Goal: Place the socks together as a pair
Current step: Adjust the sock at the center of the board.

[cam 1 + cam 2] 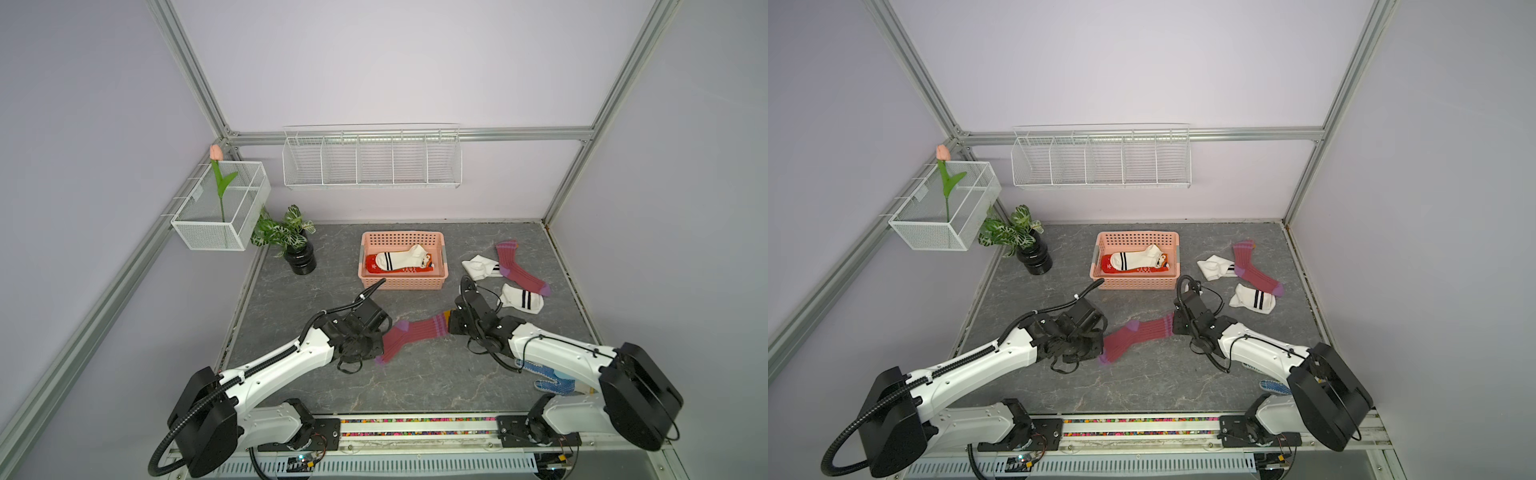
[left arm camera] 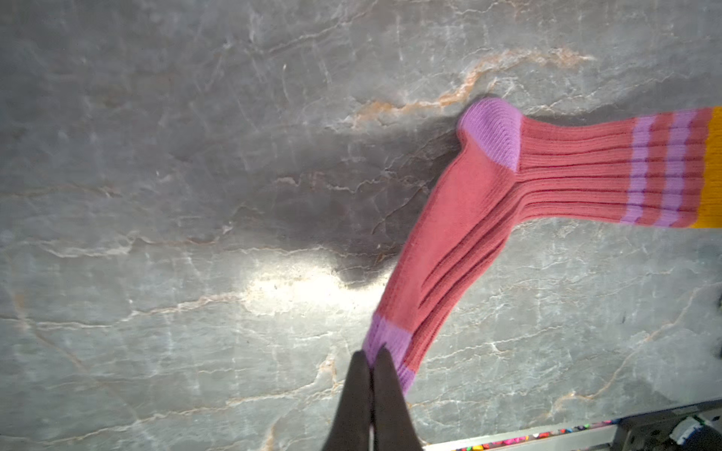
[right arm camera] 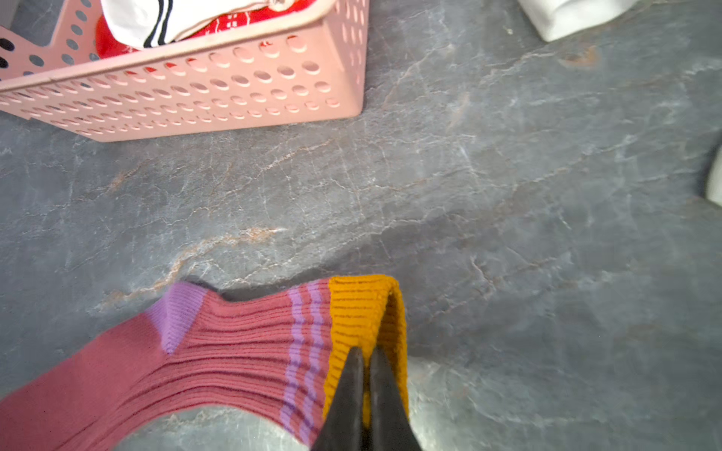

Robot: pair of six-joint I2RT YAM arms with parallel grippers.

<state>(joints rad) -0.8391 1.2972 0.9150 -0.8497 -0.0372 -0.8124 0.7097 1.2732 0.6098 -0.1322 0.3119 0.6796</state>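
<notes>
Maroon sock sits just robot-side of the basket, left gripper pinched tight on its toe, right gripper on the cuff, so any uneven tug could pop a thin pinch loose.

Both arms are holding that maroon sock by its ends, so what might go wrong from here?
The left gripper pinches only the purple toe tip of the held maroon sock, so it may slip free when lifted. The right gripper holds just the mustard cuff edge; pulling the ends apart could stretch it.
</notes>
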